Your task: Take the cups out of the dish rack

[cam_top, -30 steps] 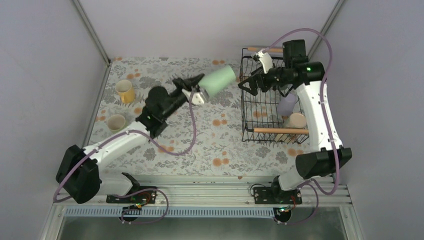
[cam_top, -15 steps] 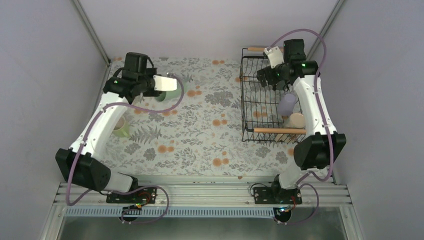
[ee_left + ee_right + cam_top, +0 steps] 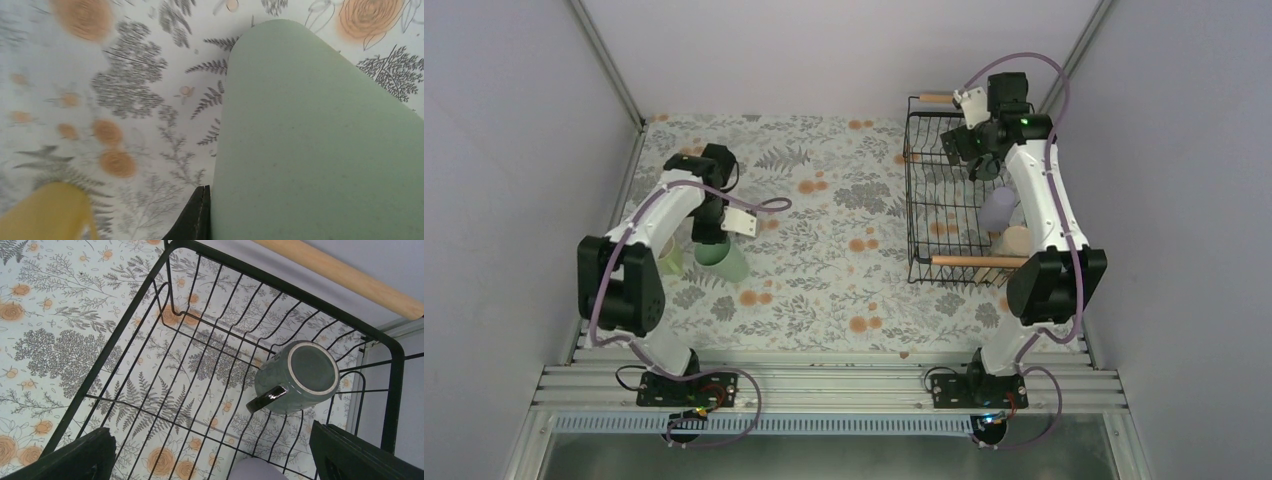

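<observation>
From above, the left gripper (image 3: 712, 240) is down near the left edge of the tabletop (image 3: 844, 290), about halfway back, its arm folded tightly over it. It is clamped on the mint green mug (image 3: 726, 263), which pokes out just on the near side of it. Whether that mug touches the cloth I cannot tell. Just beside it, closer to the left edge and half hidden by the arm, stands the olive green mug (image 3: 667, 262). The dish rack (image 3: 910, 200) sits in the far right corner of the tabletop. In its near end are the lavender mug (image 3: 999, 208) and the beige mug (image 3: 1016, 240), close together by the near wooden handle (image 3: 969, 261). The right gripper (image 3: 969, 155) hangs over the rack's far end.

The left wrist camera's view is about half filled by the mint green mug (image 3: 320, 140), pressed against one black finger (image 3: 196, 217) at the bottom. A yellow mug (image 3: 50, 212) shows in the lower left corner, blurred.

The right wrist camera looks down into the dish rack (image 3: 130, 325). The right gripper (image 3: 215, 460) is spread wide with nothing between its fingers. The dark green mug (image 3: 297, 376) is in the rack's far corner under the far wooden handle (image 3: 340, 277), base towards the camera, handle pointing down-left. A sliver of the lavender mug (image 3: 255, 471) shows at the bottom edge.
</observation>
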`<state>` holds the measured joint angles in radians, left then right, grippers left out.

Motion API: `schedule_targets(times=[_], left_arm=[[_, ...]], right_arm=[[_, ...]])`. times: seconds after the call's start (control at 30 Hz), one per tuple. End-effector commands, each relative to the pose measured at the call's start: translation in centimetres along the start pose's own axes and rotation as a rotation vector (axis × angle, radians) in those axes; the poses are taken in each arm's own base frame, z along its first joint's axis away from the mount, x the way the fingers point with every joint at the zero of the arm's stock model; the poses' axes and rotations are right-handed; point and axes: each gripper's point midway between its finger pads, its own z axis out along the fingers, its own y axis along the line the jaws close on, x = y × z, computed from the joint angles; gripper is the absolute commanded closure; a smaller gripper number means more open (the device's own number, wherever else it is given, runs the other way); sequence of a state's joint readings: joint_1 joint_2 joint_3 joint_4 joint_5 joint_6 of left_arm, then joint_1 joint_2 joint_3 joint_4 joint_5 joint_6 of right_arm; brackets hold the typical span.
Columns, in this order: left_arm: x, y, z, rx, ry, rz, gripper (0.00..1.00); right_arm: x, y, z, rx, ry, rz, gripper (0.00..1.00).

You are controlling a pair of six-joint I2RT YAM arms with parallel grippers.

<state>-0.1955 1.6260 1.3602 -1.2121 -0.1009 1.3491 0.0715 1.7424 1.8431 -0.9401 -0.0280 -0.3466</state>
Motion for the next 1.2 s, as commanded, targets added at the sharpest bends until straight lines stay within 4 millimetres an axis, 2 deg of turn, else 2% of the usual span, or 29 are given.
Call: schedule_targets(times=[0.0,0.1,0.23,0.27,0.33,0.4,0.57,0.67,0.73,0.97,1.17], left_arm=[[1.7,-0.3,2.7,0.070,0.138,-0.048,0.98],[1.1,0.1,3.4,0.111,0.125,-0.073,0.97],[-0.7,0.9,2.8,0.111,0.058,-0.063,0.96],[-1.1,1.2,2.6,0.101,0.049,-0.064,0.90],[-1.8,1.7,2.3,0.079,0.038,-0.063,0.62],[-2.7,1.9,1.6,0.060,0.019,-0.046,0.56],[-4.6,2.3,-0.9,0.033,-0.027,-0.038,0.46],[-6.1,2.4,-3.0,0.016,-0.069,-0.028,0.43],[-7.1,2.6,-4.5,-0.026,-0.087,-0.009,0.39],[-11.0,4.3,-11.3,-0.203,-0.224,-0.018,0.34],[-12.8,5.2,-13.0,-0.326,-0.304,0.003,0.33]], right_arm=[[-0.3,-0.5,-0.2,0.029,-0.019,-0.007,0.00],[0.3,-0.5,-0.1,0.036,-0.010,-0.023,0.00],[1.4,-0.6,0.3,0.048,0.009,-0.038,0.00],[1.6,-0.7,0.4,0.050,0.013,-0.038,0.00],[2.2,-0.8,0.7,0.053,0.026,-0.035,0.00],[2.8,-1.3,1.1,0.067,0.035,-0.029,0.00],[3.2,-3.9,1.7,0.133,0.051,0.005,0.00],[4.0,-6.0,3.1,0.161,0.093,0.044,0.00],[4.9,-6.4,4.3,0.141,0.129,0.063,0.00],[8.9,-5.4,8.3,0.019,0.269,0.121,0.00],[8.8,-4.2,9.7,-0.088,0.267,0.159,0.00]])
